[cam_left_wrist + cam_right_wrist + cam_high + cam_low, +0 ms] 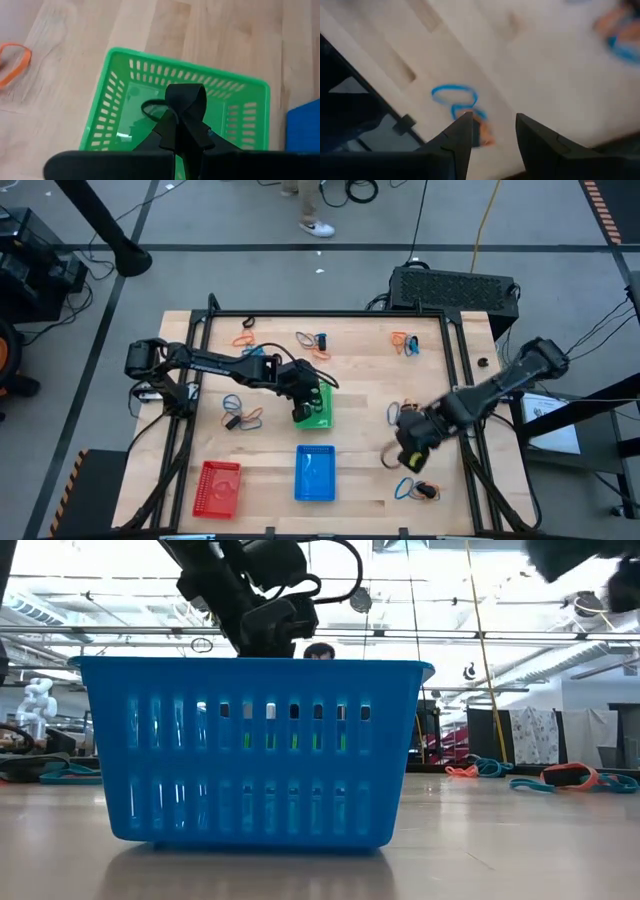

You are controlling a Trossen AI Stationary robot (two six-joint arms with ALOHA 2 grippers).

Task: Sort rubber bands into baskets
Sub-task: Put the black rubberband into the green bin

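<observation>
The green basket (120, 100) stands at the table's middle, with the blue basket (315, 473) and the red basket (218, 485) near the front edge. My left gripper (185, 107) hangs over the green basket (318, 412), shut on a black rubber band (150, 107). My right gripper (492, 132) stands open above the table's right front (410, 445), over a blue rubber band (454, 95) and an orange one (482, 134), touching neither. More bands lie loose on the wood (243, 340) (405, 343) (240, 416). My left gripper pinches the black rubber band between its two shut fingers, at their free ends, where the band folds over the tips (186, 97). The fingers slant down from above. A thin loop of the band (148, 108) sticks out sideways, clear above the green basket's floor.
A black frame (330, 314) runs around the table's edges. Orange and blue bands lie at the far side (315, 342) and the right front (415, 490). In the low view the blue basket (250, 750) fills the front; bands (570, 778) lie to its right.
</observation>
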